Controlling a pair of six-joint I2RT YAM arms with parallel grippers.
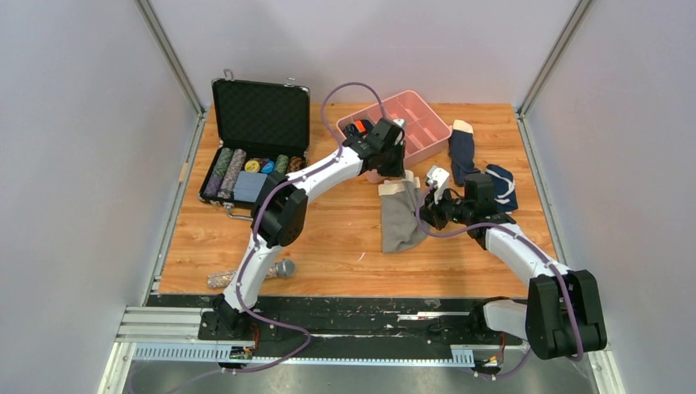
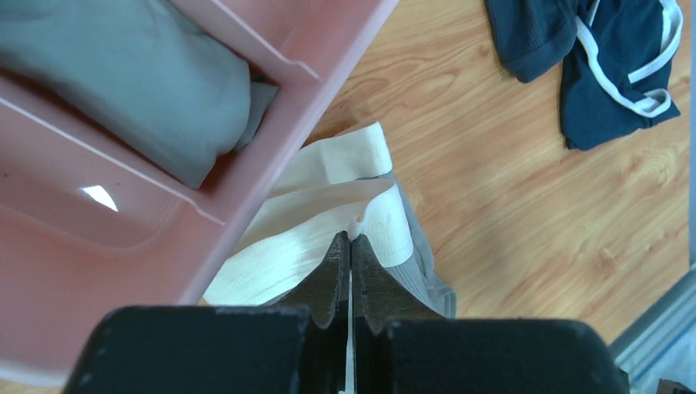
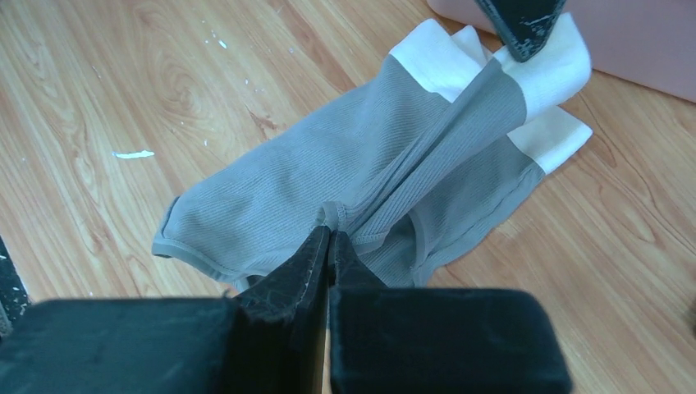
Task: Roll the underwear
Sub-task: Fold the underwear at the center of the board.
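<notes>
Stretched on the surface [image 1: 328, 246] just before the pink tray [image 1: 435, 135]: the underwear [image 3: 271, 205], long axis from cream band [image 2: 345, 168] to gray hem; left hand [image 2: 350, 240] clenched on the band; right hand [image 3: 330, 234] clenched on gray cloth near the opposite end.

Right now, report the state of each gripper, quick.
Left gripper: shut, pinching the underwear at its cream band.
Right gripper: shut, pinching the underwear's gray cloth.
</notes>
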